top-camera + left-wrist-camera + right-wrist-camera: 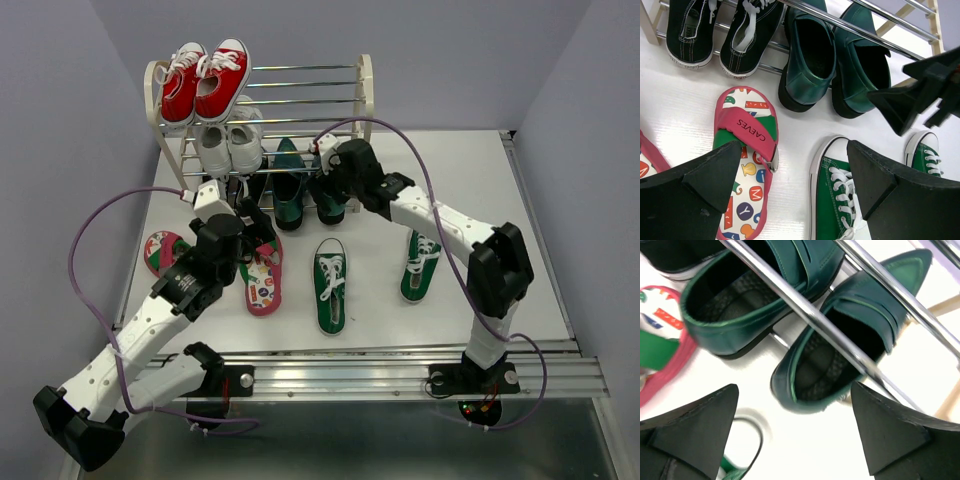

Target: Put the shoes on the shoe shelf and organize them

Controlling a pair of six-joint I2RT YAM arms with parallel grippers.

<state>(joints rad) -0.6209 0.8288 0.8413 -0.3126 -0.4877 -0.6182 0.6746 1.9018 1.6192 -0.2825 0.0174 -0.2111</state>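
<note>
A: Nearest us?
B: Our left gripper point(794, 152), jaws wide and empty, over a flip-flop point(747, 165) and a sneaker point(832, 200) on the table point(685, 110); our right gripper point(794, 389), likewise spread, holding nothing, just short of the loafers point(865, 310).
A: And those?
B: We see them paired on the shelf's point(366, 85) bottom tier, heels outward.

The top view looks down from high behind the arm bases point(470, 378), facing the rack point(365, 90) at the far edge and taking in the whole table point(500, 190). The left wrist view hangs low, near the rack's bottom tier, facing it. The right wrist view is closer still, tilted. All 3 share the loafers point(289, 195); both wrist views share 1 flip-flop point(747, 150) and 1 sneaker point(832, 200).
</note>
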